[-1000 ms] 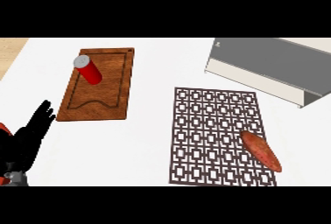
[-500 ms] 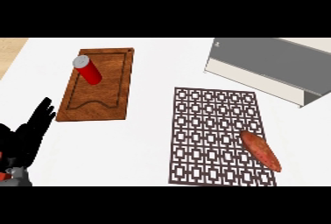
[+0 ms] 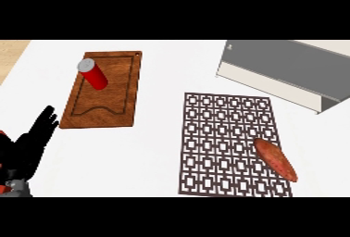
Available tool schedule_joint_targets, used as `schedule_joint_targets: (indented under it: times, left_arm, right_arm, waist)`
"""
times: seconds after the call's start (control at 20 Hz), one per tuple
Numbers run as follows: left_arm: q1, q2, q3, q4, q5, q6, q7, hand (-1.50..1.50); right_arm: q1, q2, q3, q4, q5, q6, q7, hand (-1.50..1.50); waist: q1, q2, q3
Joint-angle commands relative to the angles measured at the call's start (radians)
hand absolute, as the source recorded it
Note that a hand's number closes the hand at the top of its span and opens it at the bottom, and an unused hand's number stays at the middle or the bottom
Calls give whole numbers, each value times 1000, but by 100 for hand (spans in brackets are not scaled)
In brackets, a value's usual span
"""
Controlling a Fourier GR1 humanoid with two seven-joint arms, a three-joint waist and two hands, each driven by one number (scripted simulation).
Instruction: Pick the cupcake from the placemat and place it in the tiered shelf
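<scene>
— What is seen on the placemat?

— No cupcake is seen there; a reddish-brown, elongated item like a sweet potato is laid on the patterned mat, toward its 4 o'clock corner, tilted.

— Where is the tiered shelf found?

— At about 1 o'clock on the white desk, apart from the mat's upper edge.

— And the hands?

— The left hand is shown at 8 o'clock, spread wide with straight fingers pointed up, nothing held, rested by the edge. The right hand is not shown.

— What else is laid out?

— A wooden cutting board at 11 o'clock, with a red can with a grey top stood on its upper part.
</scene>
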Motion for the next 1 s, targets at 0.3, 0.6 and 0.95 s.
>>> schedule_joint_targets:
  times: [0.3, 0.6, 0.95]
  left_arm:
    - [45, 7, 18, -55, 17, -9, 38, 0]
    - [37, -4, 16, -40, 3, 4, 23, 0]
    - [77, -3, 33, -36, 11, -7, -1, 0]
  right_arm:
    - [37, 5, -155, -217, -238, 53, 89, -150]
    - [81, -123, -284, -364, -388, 166, 143, -150]
    - [149, -367, -460, -499, -517, 393, 336, -150]
  waist:
    - [-20, -9, 0]
    - [-32, -10, 0]
    - [-44, -13, 0]
